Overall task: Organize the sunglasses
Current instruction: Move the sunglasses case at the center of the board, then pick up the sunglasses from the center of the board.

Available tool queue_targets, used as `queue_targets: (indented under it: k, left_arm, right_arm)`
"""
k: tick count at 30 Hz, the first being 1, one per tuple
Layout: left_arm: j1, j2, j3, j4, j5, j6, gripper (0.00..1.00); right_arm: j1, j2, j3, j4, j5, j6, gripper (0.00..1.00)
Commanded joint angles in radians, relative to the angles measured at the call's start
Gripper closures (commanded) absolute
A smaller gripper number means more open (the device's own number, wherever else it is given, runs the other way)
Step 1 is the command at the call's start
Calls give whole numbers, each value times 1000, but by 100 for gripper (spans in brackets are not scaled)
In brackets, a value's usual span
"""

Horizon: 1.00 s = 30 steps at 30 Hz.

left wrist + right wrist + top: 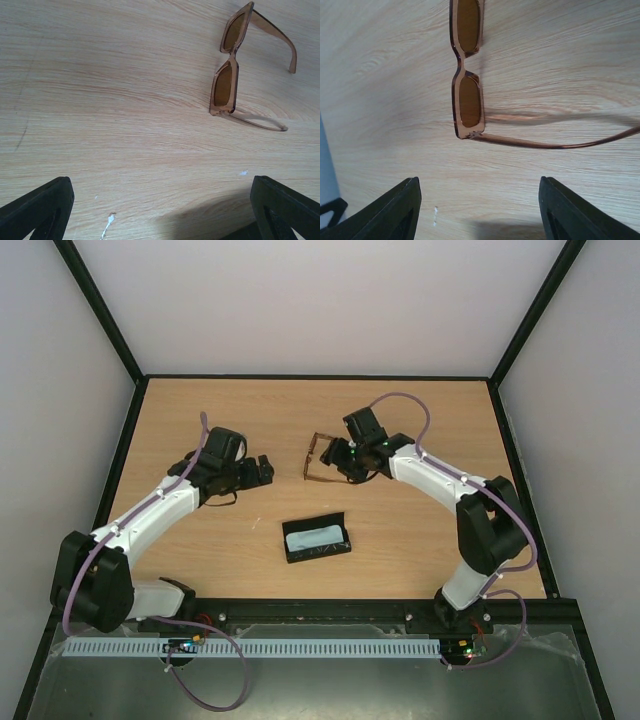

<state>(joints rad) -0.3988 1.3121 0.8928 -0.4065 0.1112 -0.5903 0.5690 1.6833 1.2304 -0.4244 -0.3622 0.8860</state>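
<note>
The sunglasses (316,458) have a thin brown frame and brown lenses and lie on the wooden table with both temple arms unfolded. They show at the upper right of the left wrist view (227,75) and at the top of the right wrist view (466,75). My right gripper (338,460) is open and empty, just right of the sunglasses, its fingers (395,212) spread wide below them. My left gripper (262,471) is open and empty, a short way left of the sunglasses, with one finger (40,210) at each lower corner of its view.
An open black oblong case (316,538) lies in front of the sunglasses, between the arms, with a light blue-grey cloth (316,537) inside it. Black frame rails (120,450) border the table on the left, back and right.
</note>
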Motion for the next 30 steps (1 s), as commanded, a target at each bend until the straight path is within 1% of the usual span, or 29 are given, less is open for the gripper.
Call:
queue_targets:
  k: [1, 3, 5, 10, 12, 15, 17, 21, 30]
  left_arm:
    - [-2, -6, -17, 31, 21, 1, 0]
    - [-2, -8, -27, 42, 32, 0, 0]
    - [-2, -11, -38, 51, 45, -3, 0]
    - [1, -29, -52, 57, 53, 0, 0]
    - [5, -40, -59, 59, 58, 2, 0]
    - [17, -52, -63, 52, 67, 8, 0]
    - [35, -68, -65, 44, 71, 12, 0]
    - [69, -98, -77, 43, 91, 19, 0]
    - [101, -100, -94, 42, 109, 33, 0]
  right_arm:
    - [-6, -15, -84, 166, -28, 236, 34]
    - [-6, -10, -121, 214, -39, 304, 34]
    - [-6, 9, -131, 227, -44, 349, 34]
    - [-6, 24, -134, 231, 2, 420, 34]
    - [-6, 48, -117, 230, -5, 441, 35]
    - [-6, 96, -92, 221, -13, 461, 39]
    - [-6, 129, -75, 220, -27, 469, 40]
    - [-7, 171, -56, 219, -30, 483, 40]
    - [-31, 232, -10, 204, -29, 487, 41]
